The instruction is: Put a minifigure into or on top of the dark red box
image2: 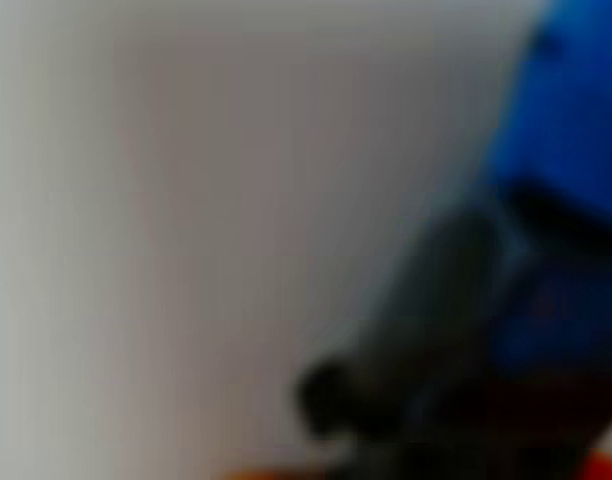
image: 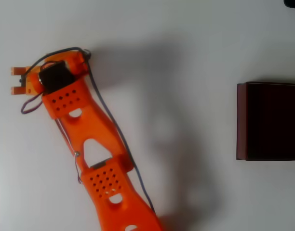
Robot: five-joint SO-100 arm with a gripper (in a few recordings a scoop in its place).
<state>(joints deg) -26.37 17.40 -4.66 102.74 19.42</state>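
Wrist view, blurred minifigure [image2: 546, 250] close up, dark red box [image: 270, 121] well apart

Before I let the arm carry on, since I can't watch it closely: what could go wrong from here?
1. The gripper sits at the far left of the overhead view, the dark red box at the far right; a long carry might shake the minifigure loose.
2. The wrist view is badly blurred, so the grip itself can't be checked.
3. The box runs off the picture's right edge, so a drop may land unseen.
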